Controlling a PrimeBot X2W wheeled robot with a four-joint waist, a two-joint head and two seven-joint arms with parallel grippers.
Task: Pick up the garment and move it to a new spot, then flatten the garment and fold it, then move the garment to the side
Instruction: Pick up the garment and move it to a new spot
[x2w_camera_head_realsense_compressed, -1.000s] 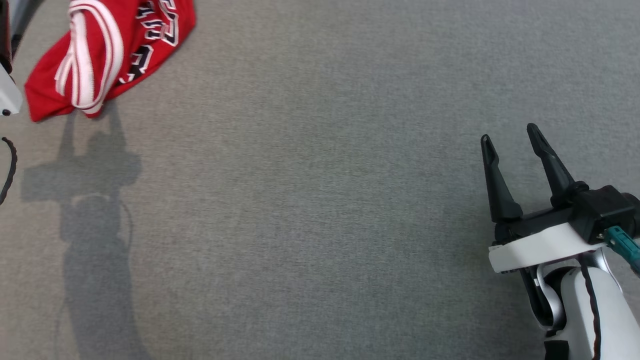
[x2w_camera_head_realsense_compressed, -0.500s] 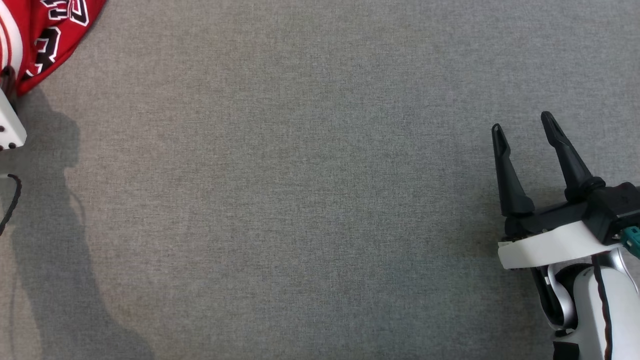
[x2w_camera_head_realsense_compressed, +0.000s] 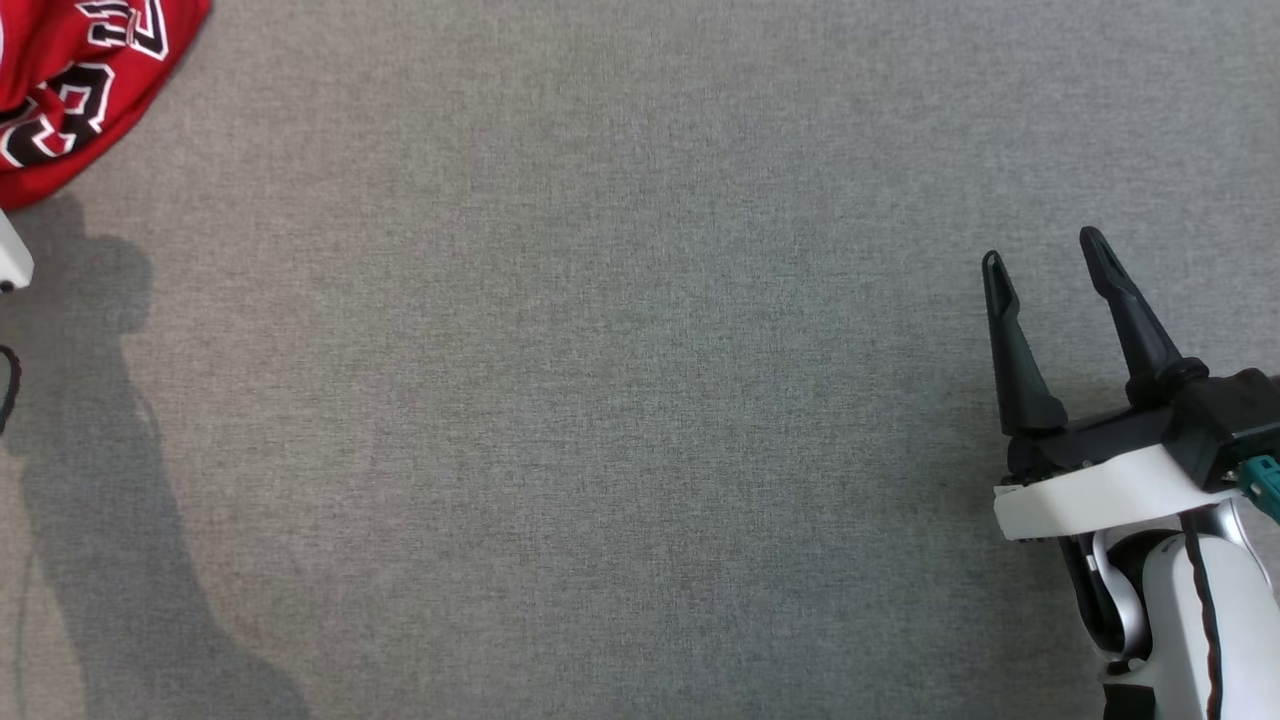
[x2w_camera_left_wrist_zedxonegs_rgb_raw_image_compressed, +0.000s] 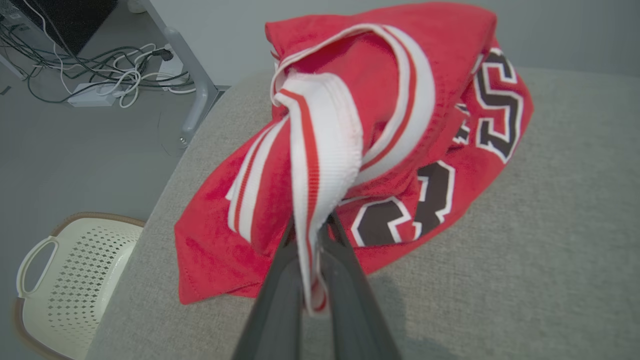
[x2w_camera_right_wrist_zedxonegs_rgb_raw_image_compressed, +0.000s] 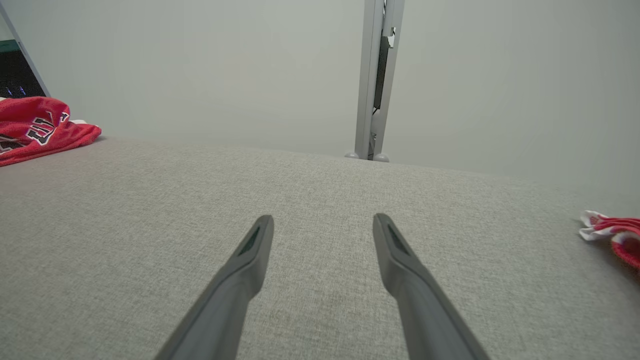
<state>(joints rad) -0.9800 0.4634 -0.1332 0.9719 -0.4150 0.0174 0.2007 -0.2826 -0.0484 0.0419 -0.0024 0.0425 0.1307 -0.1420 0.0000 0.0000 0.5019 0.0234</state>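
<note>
The garment (x2w_camera_left_wrist_zedxonegs_rgb_raw_image_compressed: 400, 125) is a red jersey with white striped trim and black-and-white lettering, bunched near the left end of the grey surface. My left gripper (x2w_camera_left_wrist_zedxonegs_rgb_raw_image_compressed: 314, 226) is shut on a fold of its white-and-red trim, which hangs down between the fingers. In the head view a corner of the garment (x2w_camera_head_realsense_compressed: 70, 90) shows at the top left. It also lies far left in the right wrist view (x2w_camera_right_wrist_zedxonegs_rgb_raw_image_compressed: 35, 130). My right gripper (x2w_camera_head_realsense_compressed: 1040, 248) hovers open over bare fabric at the right, holding nothing (x2w_camera_right_wrist_zedxonegs_rgb_raw_image_compressed: 324, 220).
The grey fabric surface (x2w_camera_head_realsense_compressed: 640, 400) spans the head view. Beyond its left edge stand a cream perforated basket (x2w_camera_left_wrist_zedxonegs_rgb_raw_image_compressed: 50, 280), floor cables (x2w_camera_left_wrist_zedxonegs_rgb_raw_image_compressed: 100, 85) and a metal leg (x2w_camera_left_wrist_zedxonegs_rgb_raw_image_compressed: 192, 85). A grey post (x2w_camera_right_wrist_zedxonegs_rgb_raw_image_compressed: 375, 75) rises behind. Another red-and-white cloth (x2w_camera_right_wrist_zedxonegs_rgb_raw_image_compressed: 612, 232) lies at the right.
My left gripper has closed on the garment's trim. In the head view the garment now sits further toward the top-left corner and its white trim has left the picture. The right gripper stays open.
</note>
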